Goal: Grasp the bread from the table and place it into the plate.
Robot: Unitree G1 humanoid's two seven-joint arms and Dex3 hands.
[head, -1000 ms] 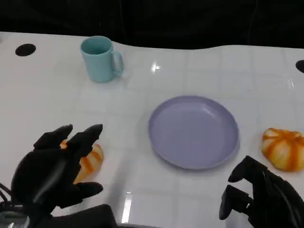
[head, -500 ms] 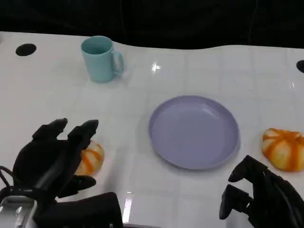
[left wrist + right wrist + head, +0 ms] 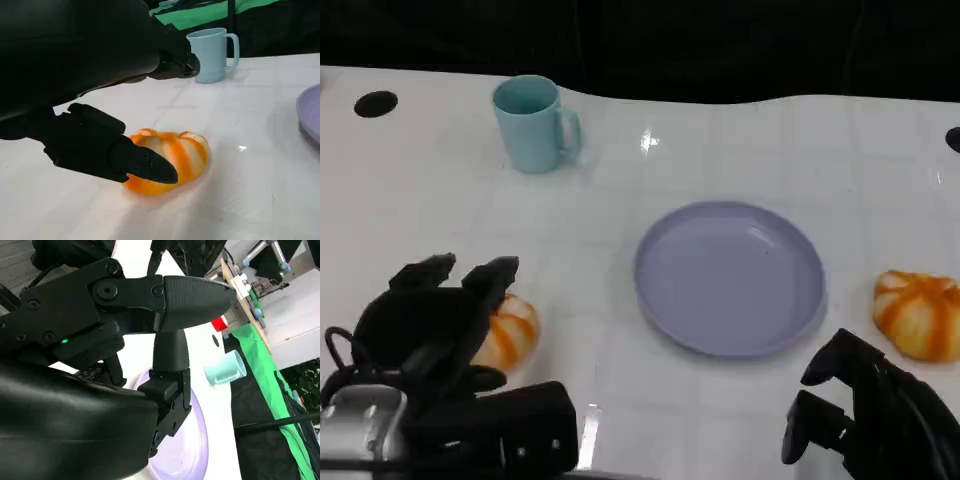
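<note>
**Left hand poised over one bread roll, plate bare**

Nearest the robot, the left hand [image 3: 435, 315] hung over the near-left part of the white table [image 3: 440, 190], its fingers spread and curved above an orange-and-white bread roll [image 3: 507, 332]. In the left wrist view the roll [image 3: 167, 165] lay flat on the tabletop, with one black fingertip [image 3: 150, 167] in front of it and the other fingers arched above; whether any of them touched the bread could not be told, and the hand held nothing. At the near right, the right hand [image 3: 865, 410] sat low by the table edge, fingers loosely curled but apart, gripping nothing. Just beyond it, near the right edge, lay a second bread roll [image 3: 918, 314], clear of the hand and beside the plate. The lavender plate [image 3: 729, 277] stood between the two rolls, apart from both. Farther back on the left stood a light blue mug [image 3: 533, 124], upright, handle to the right. A dark round hole [image 3: 375, 103] marked the far-left table surface.
</note>
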